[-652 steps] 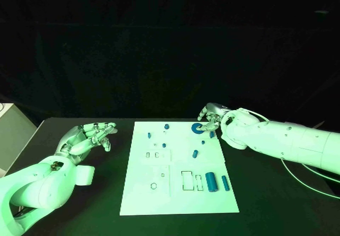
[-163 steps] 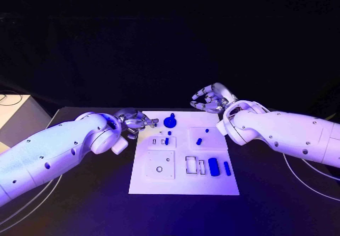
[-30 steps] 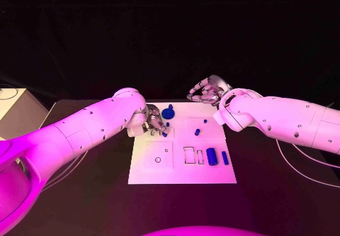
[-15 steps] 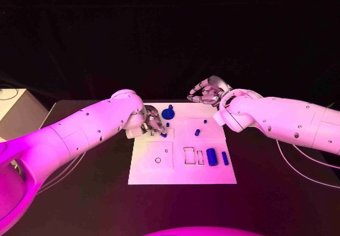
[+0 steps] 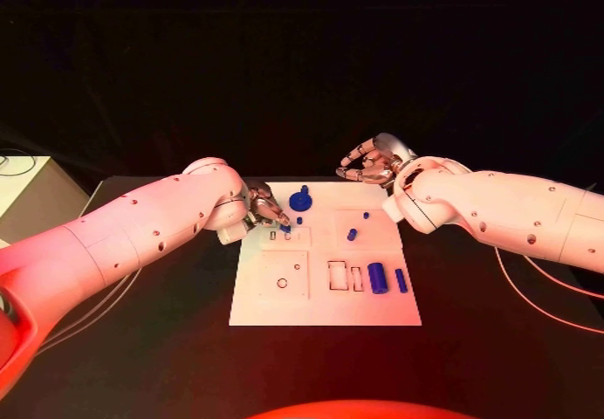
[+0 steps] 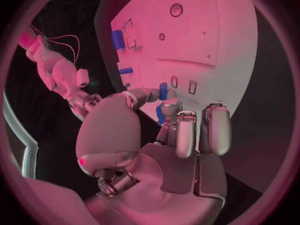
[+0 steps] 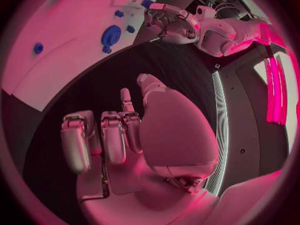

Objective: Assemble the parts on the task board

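Left robot hand: the left robot hand [image 5: 267, 216] pinches a small blue peg [image 6: 163, 91] between thumb and fingers, low over the board [image 5: 325, 305], near its far left part.
Right robot hand: the right robot hand [image 5: 367, 163] hovers beyond the far edge of the board, fingers curled in, holding nothing.
Parts: a blue disc [image 5: 301, 200] stands just beyond the left robot hand; two cylinders [image 5: 378, 278] lie nearer the robot, to the right.
Bench: the bench [image 5: 151, 349] carries the board.
Risk: the peg can tilt and jam at its hole, because the pinch is small.
Change: since half a second ago the left robot hand has moved a little to the left.
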You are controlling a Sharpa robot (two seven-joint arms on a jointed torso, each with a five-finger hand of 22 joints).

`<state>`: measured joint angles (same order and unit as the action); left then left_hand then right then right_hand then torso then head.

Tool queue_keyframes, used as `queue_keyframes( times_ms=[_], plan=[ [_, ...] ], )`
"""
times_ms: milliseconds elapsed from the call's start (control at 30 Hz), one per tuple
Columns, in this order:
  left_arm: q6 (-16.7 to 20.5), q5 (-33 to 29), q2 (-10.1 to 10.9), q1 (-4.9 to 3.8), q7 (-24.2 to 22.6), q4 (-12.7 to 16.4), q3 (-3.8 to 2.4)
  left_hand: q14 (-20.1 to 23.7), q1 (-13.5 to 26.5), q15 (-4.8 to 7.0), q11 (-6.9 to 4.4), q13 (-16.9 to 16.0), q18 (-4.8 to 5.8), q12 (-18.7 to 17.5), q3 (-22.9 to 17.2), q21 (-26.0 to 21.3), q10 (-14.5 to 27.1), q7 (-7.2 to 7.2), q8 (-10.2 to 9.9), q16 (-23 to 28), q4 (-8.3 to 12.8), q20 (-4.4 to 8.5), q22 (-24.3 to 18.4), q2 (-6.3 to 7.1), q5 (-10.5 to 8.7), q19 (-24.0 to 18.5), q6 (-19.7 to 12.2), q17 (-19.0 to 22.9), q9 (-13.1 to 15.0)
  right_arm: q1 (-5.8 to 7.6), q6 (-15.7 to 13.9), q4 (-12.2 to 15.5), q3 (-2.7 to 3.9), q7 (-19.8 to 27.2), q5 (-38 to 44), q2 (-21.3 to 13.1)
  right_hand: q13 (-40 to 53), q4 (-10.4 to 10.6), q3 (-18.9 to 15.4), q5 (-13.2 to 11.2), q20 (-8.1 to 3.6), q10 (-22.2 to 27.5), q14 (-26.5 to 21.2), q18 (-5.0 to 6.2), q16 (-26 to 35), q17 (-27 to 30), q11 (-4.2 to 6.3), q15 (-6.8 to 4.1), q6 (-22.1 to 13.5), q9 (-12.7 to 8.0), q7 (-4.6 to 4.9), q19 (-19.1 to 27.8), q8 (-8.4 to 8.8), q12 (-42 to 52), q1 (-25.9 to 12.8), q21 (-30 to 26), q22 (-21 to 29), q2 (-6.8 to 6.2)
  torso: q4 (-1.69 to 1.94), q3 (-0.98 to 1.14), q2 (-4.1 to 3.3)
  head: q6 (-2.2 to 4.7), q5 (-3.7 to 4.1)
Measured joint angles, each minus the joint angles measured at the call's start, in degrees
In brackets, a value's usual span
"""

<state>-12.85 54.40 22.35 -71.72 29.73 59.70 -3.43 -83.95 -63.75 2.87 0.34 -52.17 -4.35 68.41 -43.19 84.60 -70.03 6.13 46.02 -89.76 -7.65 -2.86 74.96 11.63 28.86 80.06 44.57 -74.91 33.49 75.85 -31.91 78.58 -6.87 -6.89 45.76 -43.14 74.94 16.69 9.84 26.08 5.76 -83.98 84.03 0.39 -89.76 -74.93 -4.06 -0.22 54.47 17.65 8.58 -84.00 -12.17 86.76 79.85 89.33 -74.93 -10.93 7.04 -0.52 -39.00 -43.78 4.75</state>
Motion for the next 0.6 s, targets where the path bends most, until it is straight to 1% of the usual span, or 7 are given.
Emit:
queue_keyframes(
  times_ms=[67, 200, 367, 400, 467, 500, 600],
  plan=[
    [0.7, 0.0, 0.2, 0.0, 0.0, 0.1, 0.01, 0.0, 0.1, 0.0, -0.33, -0.2, 0.01, 0.1, 0.0, 0.0, -0.7, -0.2, 0.1, 0.0, 0.0, 0.0, 0.0, 0.1, 0.3, 0.0, 0.2, 0.0, 0.0, 0.0, 0.0, 0.0, 0.0, 0.0, 0.0, 0.0, 0.0, 0.0, 0.0, 0.0, 0.0, 0.0, 0.0, 0.0, 0.0, 0.0, 0.0, 0.0, 0.0, 0.0, 0.0, 0.0, 0.0, 0.0, 0.0, 0.0, 0.0, -0.01, 0.01, 0.0, 0.03, -0.04, -0.04],
    [1.3, 0.0, 0.3, 0.0, 0.1, 0.2, 0.05, -0.2, 0.3, 0.25, -0.34, -0.5, 0.0, 0.2, 0.0, 0.3, -0.9, -0.13, 0.1, 0.0, 0.0, -0.03, 0.0, 0.26, 0.67, 0.4, 0.6, 0.0, 0.0, -0.02, 0.0, 0.0, 0.0, 0.0, 0.0, -0.1, 0.0, 0.0, 0.0, 0.0, 0.0, 0.0, 0.0, 0.0, 0.0, 0.0, 0.0, 0.0, 0.0, 0.1, 0.0, 0.0, 0.0, 0.0, -0.2, 0.0, 0.0, -0.23, 0.01, 0.0, 0.04, -0.1, -0.16],
    [1.6, 0.2, 0.1, 0.01, 0.2, -0.1, 0.12, 0.0, 0.9, 0.41, -0.55, -0.9, 0.0, 0.5, 0.0, 0.3, -1.5, -0.52, 0.1, 0.0, 0.0, -0.03, 0.0, 0.45, 0.86, 0.4, 1.0, 0.0, 0.0, -0.04, 0.0, 0.0, 0.0, -0.1, 0.0, -0.1, 0.0, 0.0, 0.0, 0.0, 0.0, 0.0, 0.0, 0.0, 0.0, 0.0, 0.0, 0.0, 0.0, 0.1, 0.0, 0.0, 0.0, 0.0, -0.2, 0.0, 0.0, -0.23, 0.01, 0.0, 0.0, -0.08, -0.23],
    [1.6, 0.2, 0.0, 0.01, 0.2, -0.2, 0.18, 0.0, 0.9, 0.41, -0.56, -1.0, 0.1, 0.5, 0.0, 0.3, -1.5, -0.52, 0.4, 0.0, 0.0, 0.08, 0.0, 0.46, 0.86, 0.5, 1.0, 0.0, 0.0, -0.05, 0.0, 0.0, 0.0, -0.1, 0.0, -0.1, 0.0, 0.0, 0.0, 0.0, 0.0, 0.0, 0.0, 0.0, 0.0, 0.0, 0.0, 0.0, 0.0, 0.1, 0.0, 0.0, 0.0, 0.0, -0.2, 0.0, 0.0, -0.23, -0.01, 0.0, -0.02, -0.07, -0.24],
    [1.6, 0.3, -0.2, 0.04, 0.2, -0.3, 0.32, 0.0, 1.0, 0.41, -0.56, -1.1, 0.91, 0.5, 0.0, 0.3, -1.5, -0.53, 0.4, 0.0, 0.0, 0.18, 0.0, 0.53, 0.86, 0.6, 1.0, 0.0, 0.0, -0.06, 0.1, 0.0, 0.0, -0.1, 0.0, -0.1, 0.0, 0.0, 0.0, 0.0, 0.0, 0.0, 0.0, 0.0, 0.0, 0.0, 0.0, 0.0, 0.0, 0.1, 0.0, 0.0, 0.0, 0.0, -0.2, 0.0, 0.0, -0.23, -0.02, 0.0, -0.05, -0.05, -0.26],
    [1.6, 0.3, -0.3, 0.07, 0.2, -0.4, 0.41, 0.0, 1.0, 0.41, -0.51, -1.2, 0.91, 0.8, 0.0, 0.3, -1.5, -0.53, 0.4, 0.0, 0.0, 0.18, 0.0, 0.53, 0.87, 0.6, 1.0, 0.0, 0.0, -0.06, 0.1, 0.0, 0.0, -0.1, 0.0, -0.1, 0.0, 0.0, 0.0, 0.0, 0.0, 0.0, 0.0, 0.0, 0.0, 0.0, 0.0, 0.0, 0.0, 0.1, 0.0, 0.0, 0.0, 0.0, -0.2, 0.0, 0.0, -0.23, -0.04, 0.0, -0.07, -0.05, -0.28],
    [1.8, 0.6, -0.7, 0.22, 0.2, -0.5, 0.79, 0.0, 1.1, 0.42, -0.86, -1.4, 0.91, 0.8, 0.0, 0.3, -2.2, -0.7, 0.4, 0.0, 0.0, 0.18, 0.0, 0.68, 0.87, 0.6, 1.1, 0.0, 0.0, -0.07, 0.1, 0.0, 0.0, -0.1, 0.0, -0.1, 0.0, 0.0, 0.0, 0.0, 0.0, 0.0, 0.0, 0.0, 0.0, 0.0, 0.0, 0.0, 0.0, 0.1, 0.0, 0.0, 0.0, 0.0, -0.2, 0.0, 0.0, -0.23, -0.07, 0.0, -0.13, -0.12, -0.28]
  ],
)
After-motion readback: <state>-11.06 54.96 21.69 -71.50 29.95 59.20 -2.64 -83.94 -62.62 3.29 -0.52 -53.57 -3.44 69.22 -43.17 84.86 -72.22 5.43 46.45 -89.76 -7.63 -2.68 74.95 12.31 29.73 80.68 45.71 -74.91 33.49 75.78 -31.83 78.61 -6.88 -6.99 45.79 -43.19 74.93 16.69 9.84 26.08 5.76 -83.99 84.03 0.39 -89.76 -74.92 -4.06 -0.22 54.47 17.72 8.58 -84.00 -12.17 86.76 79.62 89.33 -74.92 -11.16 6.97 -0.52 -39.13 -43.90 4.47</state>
